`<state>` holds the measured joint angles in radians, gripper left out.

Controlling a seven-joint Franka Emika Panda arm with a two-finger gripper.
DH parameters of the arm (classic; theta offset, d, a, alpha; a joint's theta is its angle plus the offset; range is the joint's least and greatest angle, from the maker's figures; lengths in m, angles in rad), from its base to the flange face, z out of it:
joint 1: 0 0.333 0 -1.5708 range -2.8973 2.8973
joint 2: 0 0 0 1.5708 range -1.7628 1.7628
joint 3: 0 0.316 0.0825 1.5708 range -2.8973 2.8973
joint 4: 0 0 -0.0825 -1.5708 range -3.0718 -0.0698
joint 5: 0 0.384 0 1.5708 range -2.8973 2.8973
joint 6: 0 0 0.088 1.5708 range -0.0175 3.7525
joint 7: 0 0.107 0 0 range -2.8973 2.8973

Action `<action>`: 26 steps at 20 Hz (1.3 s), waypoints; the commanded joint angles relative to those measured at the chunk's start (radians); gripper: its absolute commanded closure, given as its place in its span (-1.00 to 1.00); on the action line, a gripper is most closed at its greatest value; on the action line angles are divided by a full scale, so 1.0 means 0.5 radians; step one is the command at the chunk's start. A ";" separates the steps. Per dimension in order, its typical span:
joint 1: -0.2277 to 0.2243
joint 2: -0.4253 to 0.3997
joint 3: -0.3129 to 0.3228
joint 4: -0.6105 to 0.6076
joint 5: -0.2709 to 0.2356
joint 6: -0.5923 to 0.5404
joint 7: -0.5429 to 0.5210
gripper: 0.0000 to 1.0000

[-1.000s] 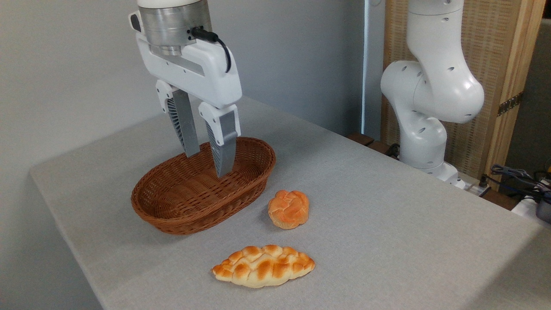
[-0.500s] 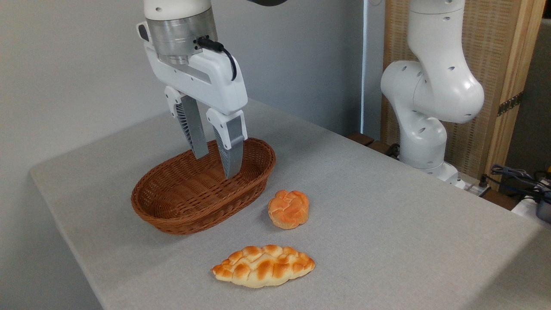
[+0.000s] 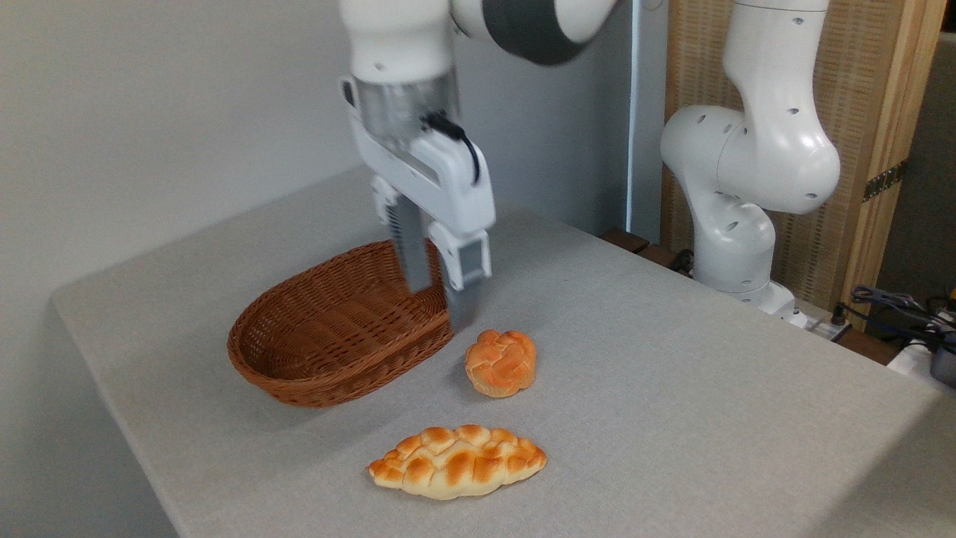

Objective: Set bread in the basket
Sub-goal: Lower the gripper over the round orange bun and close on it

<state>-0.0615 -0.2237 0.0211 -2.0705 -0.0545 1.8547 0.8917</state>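
Camera view: the tool [image 3: 441, 306], fingers wide open and empty, hangs over the reddish-brown wicker basket [image 3: 328, 336]; the small round orange-golden bun [image 3: 501, 362] sits on the table just lower-right

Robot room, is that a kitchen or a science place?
Probably a lab or test room, not a kitchen. A white robot arm is fixed beside a plain grey table, loose cables lie at the right, and only a basket and two breads are set out.

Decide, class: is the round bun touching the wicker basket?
Apart. The camera view shows bare grey table between the bun and the basket.
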 commanded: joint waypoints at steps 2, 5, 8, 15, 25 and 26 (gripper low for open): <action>-0.021 -0.114 0.019 -0.341 -0.011 0.101 0.247 -1.00; -0.021 -0.114 0.019 -0.482 -0.008 0.168 0.416 -1.00; -0.027 -0.111 0.019 -0.611 -0.011 0.340 0.413 -1.00; -0.061 -0.093 0.016 -0.676 -0.011 0.445 0.426 0.05; -0.061 -0.090 0.019 -0.666 -0.008 0.420 0.490 0.17; -0.061 -0.090 0.019 -0.666 -0.008 0.411 0.490 0.17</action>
<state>-0.0860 -0.2549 0.0205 -2.3909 -0.0545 2.0555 1.1020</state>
